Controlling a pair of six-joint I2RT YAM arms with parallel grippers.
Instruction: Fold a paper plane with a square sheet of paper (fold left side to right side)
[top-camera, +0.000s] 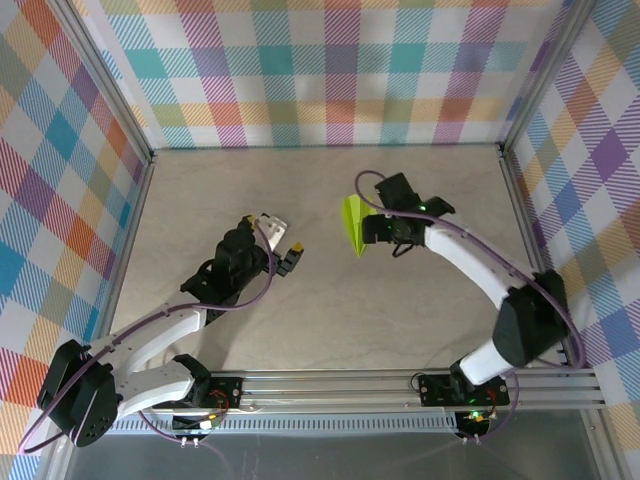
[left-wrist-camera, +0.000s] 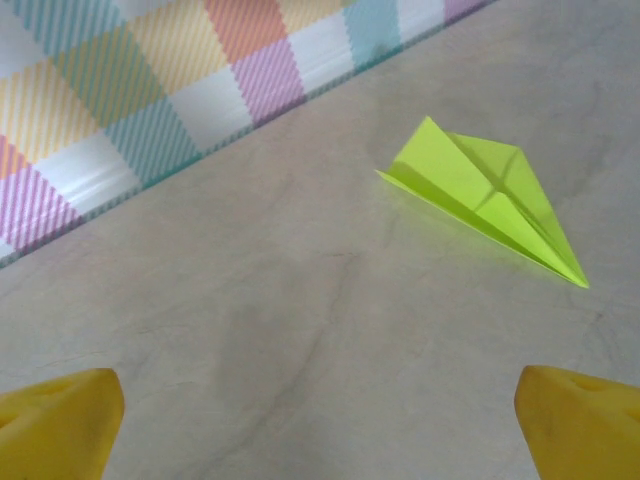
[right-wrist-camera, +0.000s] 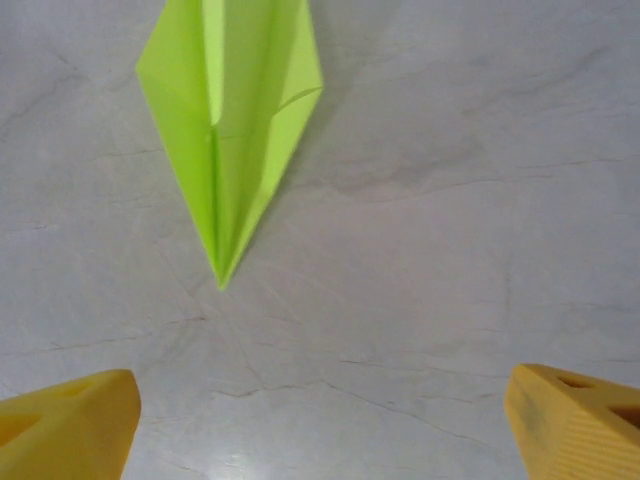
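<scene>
Just beside the paper plane (top-camera: 355, 226), the right tool (right-wrist-camera: 320, 425) gapes, arm (top-camera: 470, 262) bent.

The paper plane (left-wrist-camera: 478, 192) is matte lime paper. The surface (left-wrist-camera: 260, 330) looks smooth and stone-veined. The fingers (right-wrist-camera: 70, 425) of my right claw (right-wrist-camera: 320, 405) are matte yellow plastic.

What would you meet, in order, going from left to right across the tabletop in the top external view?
left gripper → paper plane → right gripper
</scene>
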